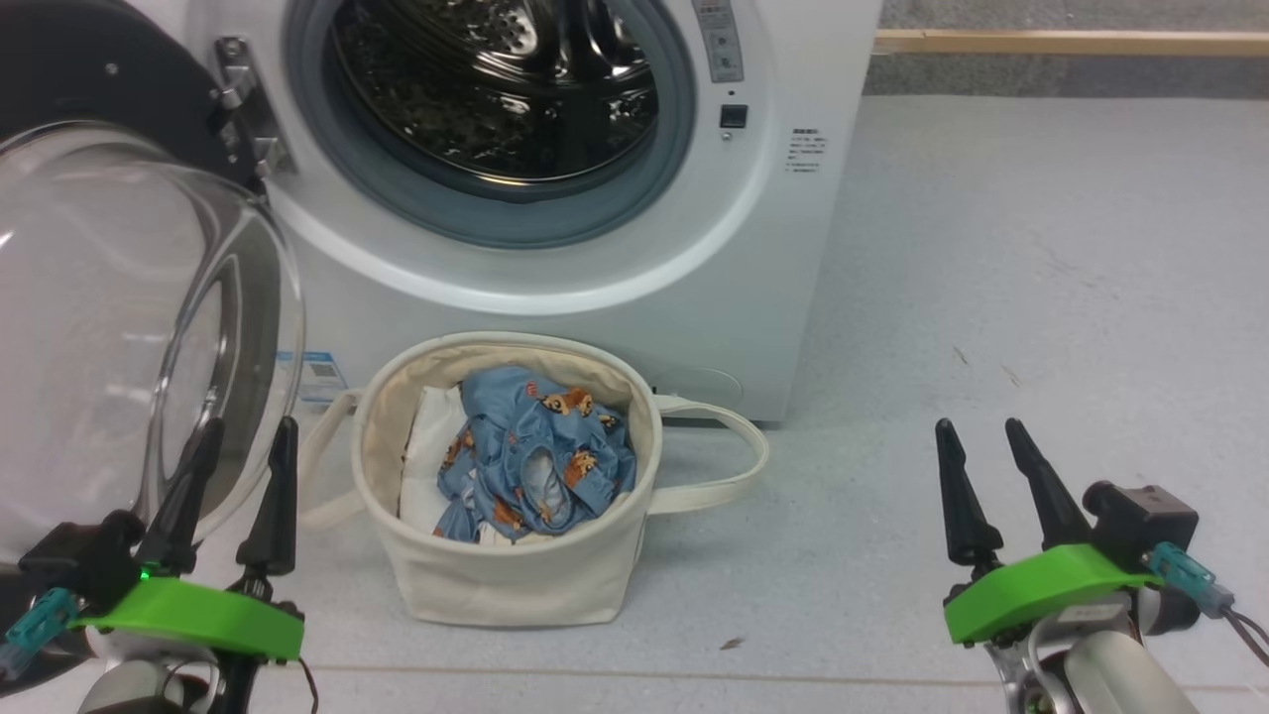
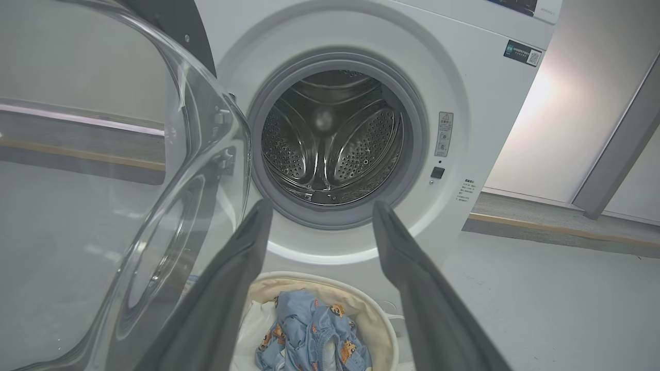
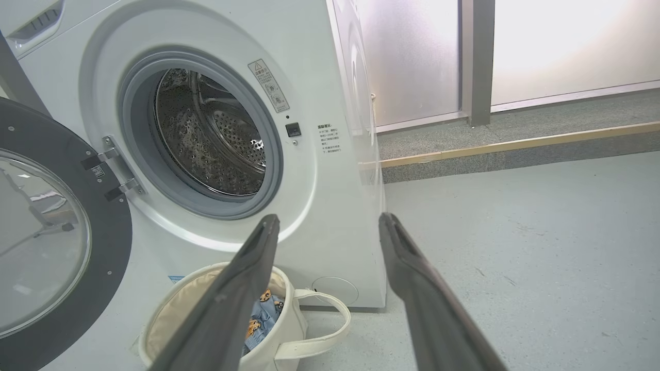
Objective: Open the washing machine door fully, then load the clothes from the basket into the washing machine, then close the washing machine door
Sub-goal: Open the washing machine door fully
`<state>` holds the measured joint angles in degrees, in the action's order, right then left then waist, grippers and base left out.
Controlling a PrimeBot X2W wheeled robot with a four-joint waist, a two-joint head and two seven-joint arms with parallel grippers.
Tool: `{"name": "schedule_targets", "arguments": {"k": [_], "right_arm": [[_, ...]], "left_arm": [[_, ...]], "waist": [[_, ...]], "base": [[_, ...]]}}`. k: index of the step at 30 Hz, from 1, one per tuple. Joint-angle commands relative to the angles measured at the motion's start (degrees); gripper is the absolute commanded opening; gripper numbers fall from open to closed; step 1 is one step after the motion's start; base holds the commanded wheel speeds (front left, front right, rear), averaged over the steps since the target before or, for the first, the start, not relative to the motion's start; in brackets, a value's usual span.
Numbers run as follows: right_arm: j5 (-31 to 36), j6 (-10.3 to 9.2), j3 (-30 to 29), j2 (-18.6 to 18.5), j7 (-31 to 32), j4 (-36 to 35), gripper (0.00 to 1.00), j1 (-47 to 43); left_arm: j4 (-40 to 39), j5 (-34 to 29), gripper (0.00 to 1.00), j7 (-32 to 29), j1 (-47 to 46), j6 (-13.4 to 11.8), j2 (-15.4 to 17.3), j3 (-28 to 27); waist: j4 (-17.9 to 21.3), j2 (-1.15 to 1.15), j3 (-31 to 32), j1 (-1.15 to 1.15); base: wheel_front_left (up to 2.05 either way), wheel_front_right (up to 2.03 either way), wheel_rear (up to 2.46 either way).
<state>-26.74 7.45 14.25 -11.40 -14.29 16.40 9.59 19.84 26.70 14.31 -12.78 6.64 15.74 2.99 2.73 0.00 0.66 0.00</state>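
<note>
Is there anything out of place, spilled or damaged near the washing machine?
Nothing is damaged or spilled. The clothes lie crumpled inside the basket, upright before the washing machine, whose door stands open. Only a small brown scrap lies on the floor.

A wooden strip (image 1: 1071, 42) edges the grey floor (image 1: 1041, 297), frosted panels (image 3: 567, 41) beyond.

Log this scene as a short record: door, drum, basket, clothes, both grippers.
door: open, swung to the washer's left
drum: no laundry visible inside
basket: on the floor, in front of the washer
clothes: in the basket, beside a white lump
left gripper: open, empty, in front of the door glass
right gripper: open, empty, right of the basket
</note>
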Motion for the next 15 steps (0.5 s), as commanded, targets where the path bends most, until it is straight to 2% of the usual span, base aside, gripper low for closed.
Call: {"name": "schedule_targets", "arguments": {"k": [1, 15], "right_arm": [[0.49, 0.03, 0.58, -0.79, -0.71, -1.95, 1.0, 2.51], [0.36, 0.03, 0.39, -1.4, -0.71, -1.54, 1.0, 3.14]], "left_arm": [[-2.17, 0.57, 1.0, 0.59, -1.43, 0.17, 2.0, -2.28], [-2.17, 0.23, 1.0, 0.66, -0.33, -0.31, 2.39, -2.95]], "waist": [[0.76, 0.0, -0.41, 0.0], [1.96, 0.0, 0.0, 0.0]], "base": [[0.0, 0.0, 0.0], [0.0, 0.0, 0.0]]}}
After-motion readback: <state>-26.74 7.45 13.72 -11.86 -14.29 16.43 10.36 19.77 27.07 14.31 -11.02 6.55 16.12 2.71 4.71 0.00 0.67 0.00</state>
